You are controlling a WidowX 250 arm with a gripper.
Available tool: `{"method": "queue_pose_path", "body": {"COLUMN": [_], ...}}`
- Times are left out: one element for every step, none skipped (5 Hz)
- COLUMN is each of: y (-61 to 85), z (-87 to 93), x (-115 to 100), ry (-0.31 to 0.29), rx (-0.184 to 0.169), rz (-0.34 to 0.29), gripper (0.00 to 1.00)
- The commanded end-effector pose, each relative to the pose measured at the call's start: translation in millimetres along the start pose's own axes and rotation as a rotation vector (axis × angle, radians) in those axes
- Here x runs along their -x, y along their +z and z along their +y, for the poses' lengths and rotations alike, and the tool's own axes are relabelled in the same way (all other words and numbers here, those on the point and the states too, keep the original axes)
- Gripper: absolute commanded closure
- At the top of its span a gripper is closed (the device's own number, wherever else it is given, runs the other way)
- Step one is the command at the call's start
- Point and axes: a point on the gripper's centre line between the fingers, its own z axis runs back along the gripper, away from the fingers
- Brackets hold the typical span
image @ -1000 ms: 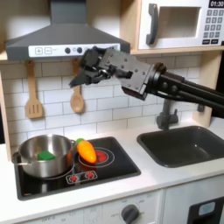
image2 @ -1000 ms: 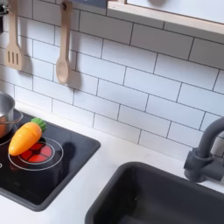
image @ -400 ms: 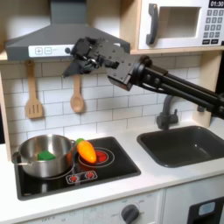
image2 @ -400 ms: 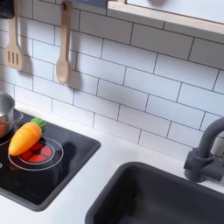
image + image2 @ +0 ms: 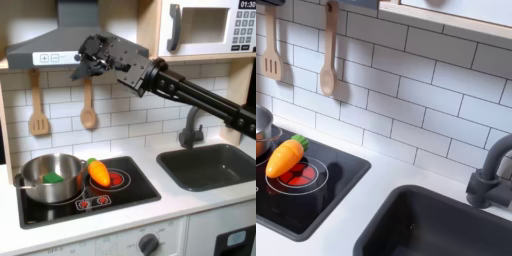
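In the first exterior view the black robot hand (image 5: pixel 82 58) hangs high in the upper left of the frame, in front of the grey range hood (image 5: pixel 50 40), with the arm stretching away toward the right edge. Its fingers point left; whether they are spread or pressed together cannot be told, and nothing shows between them.

The thing nearest to it is the light wooden spoon (image 5: pixel 88 112), which hangs on the white tiled wall just below the hand, apart from it. In the second exterior view the same spoon (image 5: pixel 327 60) hangs at the upper left. To its left in both exterior views hangs a wooden slotted spatula (image 5: pixel 38 105) (image 5: pixel 272 45).

Lower in the frame, on the black toy stovetop (image 5: pixel 120 195), an orange plastic carrot with a green top (image 5: pixel 98 172) lies across the red burner ring, just beside a silver metal pot (image 5: pixel 50 178) that holds something green. The second exterior view shows the carrot (image 5: pixel 284 157) at the left edge, tilted with its green top up. The dark grey sink (image 5: pixel 212 165) is set into the white table at the right.
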Motion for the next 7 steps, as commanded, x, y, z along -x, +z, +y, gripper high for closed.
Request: {"method": "queue_pose_path", "body": {"y": [8.8,13.0,17.3,15.6,20.9,19.5,16.5], "z": [-6.6,-9.0,-15.4,-10.7,-16.7,-16.0,-13.3], "x": [5,1,0,-2,-11,-13,-15], "ry": [0.013,0.032,0.021,0.047,0.04,0.056,0.067], "rx": [0.039,0.036,0.052,0.045,0.054,0.05,0.044], "rz": [0.013,0.015,0.012,0.006,-0.019,-0.023,-0.028], "gripper": [1.0,1.0,1.0,1.0,1.0,1.0,1.0]}}
